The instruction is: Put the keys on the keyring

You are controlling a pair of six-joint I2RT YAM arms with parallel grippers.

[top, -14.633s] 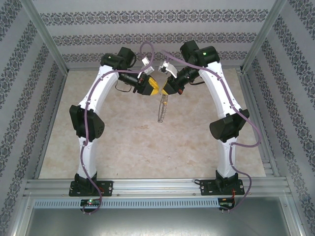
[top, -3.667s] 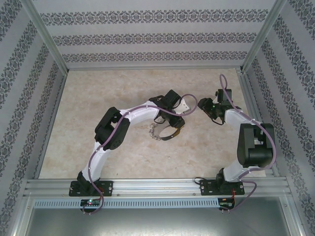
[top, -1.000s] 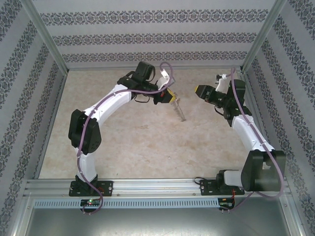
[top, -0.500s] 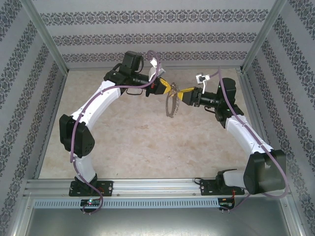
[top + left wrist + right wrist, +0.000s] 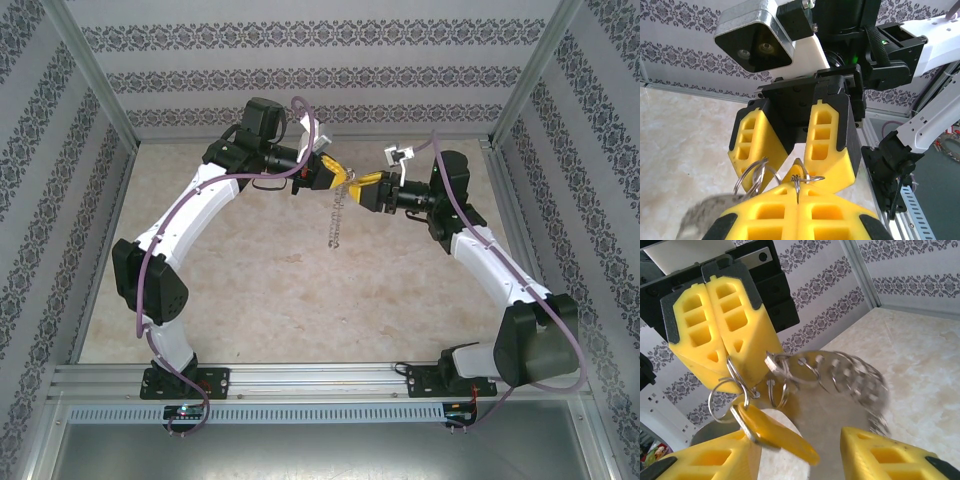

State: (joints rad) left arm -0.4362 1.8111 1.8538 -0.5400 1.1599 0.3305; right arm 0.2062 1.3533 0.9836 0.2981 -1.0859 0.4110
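Observation:
My left gripper (image 5: 338, 177) is held high over the table's far middle, shut on a thin wire ring of the keyring (image 5: 335, 215), whose fringe of small loops dangles below. In the left wrist view the left gripper (image 5: 798, 186) pinches that ring edge-on. Facing it tip to tip, my right gripper (image 5: 364, 186) stands open. In the right wrist view the right gripper (image 5: 800, 450) is open, and the yellow-headed key (image 5: 775, 432) hangs from a ring, lying against one of its fingers (image 5: 705, 460). The looped keyring (image 5: 840, 375) trails off blurred to the right.
The beige marble-patterned table (image 5: 250, 290) lies below both raised arms. Patterned walls (image 5: 320, 75) and metal frame posts (image 5: 95, 85) enclose it on three sides. A metal rail (image 5: 320, 380) runs along the near edge by the arm bases.
The right gripper has swung left from the right side to meet the left gripper tip to tip. The left arm has lifted slightly, and the hanging keyring sways under it.

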